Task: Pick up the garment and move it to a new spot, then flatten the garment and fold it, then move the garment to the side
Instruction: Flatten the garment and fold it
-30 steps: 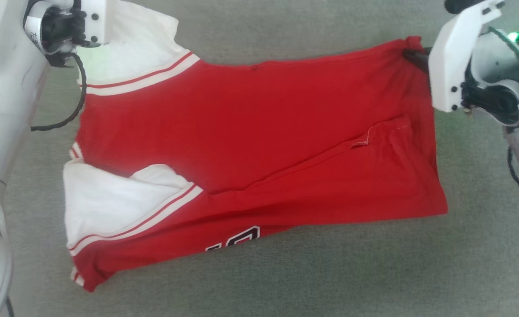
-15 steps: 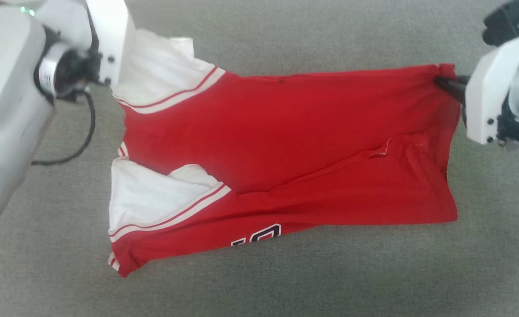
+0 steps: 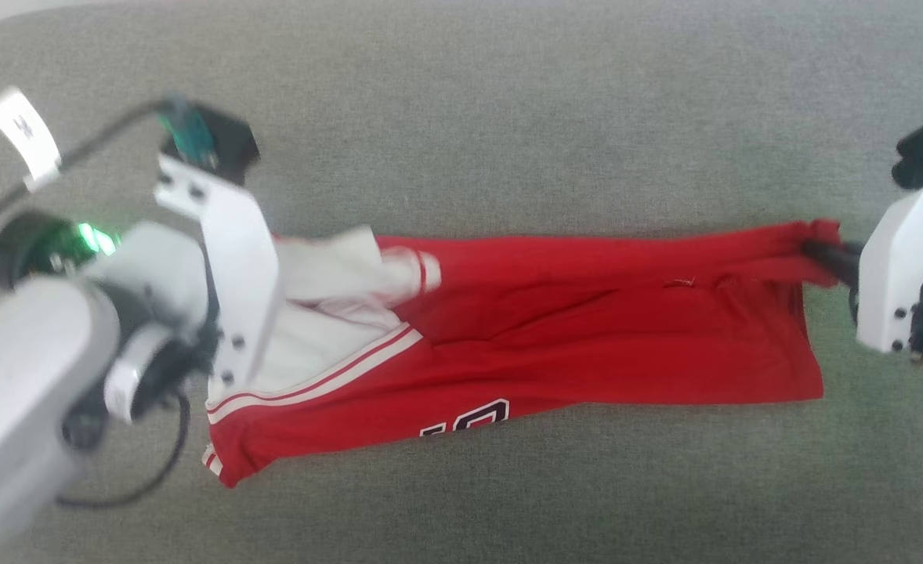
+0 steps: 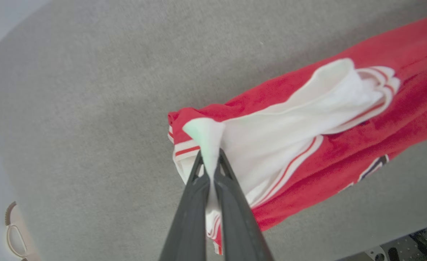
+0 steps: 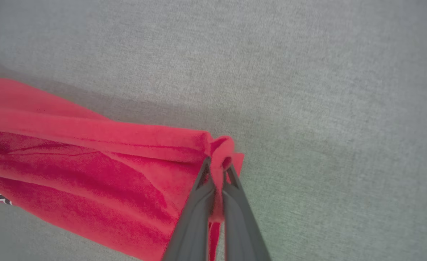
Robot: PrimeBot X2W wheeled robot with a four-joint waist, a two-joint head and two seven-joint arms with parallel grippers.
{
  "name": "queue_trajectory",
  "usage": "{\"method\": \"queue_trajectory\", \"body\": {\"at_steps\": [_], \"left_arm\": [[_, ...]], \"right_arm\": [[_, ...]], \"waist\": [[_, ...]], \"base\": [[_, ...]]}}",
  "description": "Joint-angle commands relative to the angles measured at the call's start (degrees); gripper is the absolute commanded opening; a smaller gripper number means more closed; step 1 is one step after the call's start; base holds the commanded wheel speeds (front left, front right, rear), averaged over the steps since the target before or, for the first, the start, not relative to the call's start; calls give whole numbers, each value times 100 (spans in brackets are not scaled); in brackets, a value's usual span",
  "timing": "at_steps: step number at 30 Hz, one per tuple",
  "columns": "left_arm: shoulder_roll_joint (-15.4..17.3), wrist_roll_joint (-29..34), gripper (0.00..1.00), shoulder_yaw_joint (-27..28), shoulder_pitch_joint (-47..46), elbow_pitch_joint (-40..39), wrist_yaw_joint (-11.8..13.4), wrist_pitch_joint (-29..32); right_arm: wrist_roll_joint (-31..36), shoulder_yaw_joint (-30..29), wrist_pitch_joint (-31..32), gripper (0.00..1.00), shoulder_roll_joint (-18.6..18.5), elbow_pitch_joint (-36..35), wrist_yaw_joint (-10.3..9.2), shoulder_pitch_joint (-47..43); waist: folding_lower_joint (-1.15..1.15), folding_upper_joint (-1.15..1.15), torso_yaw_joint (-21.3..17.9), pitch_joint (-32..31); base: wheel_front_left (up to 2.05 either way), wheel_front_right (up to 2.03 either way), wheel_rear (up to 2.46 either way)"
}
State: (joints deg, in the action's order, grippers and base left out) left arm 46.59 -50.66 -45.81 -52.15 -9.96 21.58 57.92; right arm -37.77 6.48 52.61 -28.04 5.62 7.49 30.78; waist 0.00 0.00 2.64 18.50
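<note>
**Jersey strung between two closed pinches over the grey tabletop**

Head view. The garment (image 3: 571, 352) is stretched left to right across the middle of the tabletop (image 3: 508, 102). Its red body is doubled lengthwise, the white sleeves are bunched at the left end, and part of the dark number shows at the near edge. The left arm (image 3: 218, 258) covers the sleeve end. The right gripper (image 3: 826, 257) sits at the far right hem corner. Holding both ends of the far edge is probably meant to keep the cloth taut so the fold comes down straight.

Left wrist view. The left gripper (image 4: 210, 170) has its fingers (image 4: 191, 210) closed on the garment, and a tuft of white sleeve cloth pokes past the tips. The rest of the jersey trails off over the tabletop.

Right wrist view. The fingers (image 5: 197, 217) are closed on a rolled red hem corner, with a nub of cloth above the tips. The cloth sags away from the pinch. The held edge is clear of the tabletop.
</note>
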Motion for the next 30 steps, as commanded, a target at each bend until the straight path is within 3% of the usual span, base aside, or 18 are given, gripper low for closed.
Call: {"method": "queue_trajectory", "body": {"at_steps": [1,3,6,11,12,13,14,15,16,17,30], "left_arm": [[79,-69,0,-27,248,-213,129,7],[120,-150,0,-70,599,-466,335,-40],[88,-236,0,-99,927,-422,442,-154],[-59,-447,0,-175,1323,66,276,-412],[-123,-486,0,-151,1349,193,216,-515],[-174,-497,0,-132,1383,326,151,-622],[-225,-514,24,-94,1434,463,101,-740],[-278,-548,61,-63,1472,608,60,-841],[-301,-564,92,-54,1493,738,15,-921],[-324,-583,100,-34,1495,835,-22,-983],[-339,-709,100,419,1882,930,-138,-2020]], "right_arm": [[71,-84,88,0,95,-95,0,-175],[163,-226,216,0,244,-156,0,-426],[237,-271,312,0,402,-143,0,-620],[323,-273,379,0,592,-33,0,-758],[331,-268,359,11,613,-18,0,-746],[360,-268,337,31,625,5,0,-738],[380,-283,324,93,655,32,0,-726],[403,-289,322,100,703,45,0,-710],[418,-299,337,100,731,48,0,-705],[443,-309,372,100,744,35,0,-712],[437,-660,547,100,895,-659,0,-1181]], "waist": [[0,0,8,28],[0,0,22,65],[0,0,16,91],[0,0,-13,75],[0,0,-24,68],[0,0,-27,54],[0,0,-32,34],[0,0,-38,8],[0,0,-43,-21],[0,0,-49,-55],[0,0,-64,-555]], "base": [[0,0,0],[0,0,0],[0,0,0],[0,0,0],[0,0,0],[0,0,0],[0,0,0],[0,0,0],[0,0,0],[0,0,0],[0,0,0]]}}
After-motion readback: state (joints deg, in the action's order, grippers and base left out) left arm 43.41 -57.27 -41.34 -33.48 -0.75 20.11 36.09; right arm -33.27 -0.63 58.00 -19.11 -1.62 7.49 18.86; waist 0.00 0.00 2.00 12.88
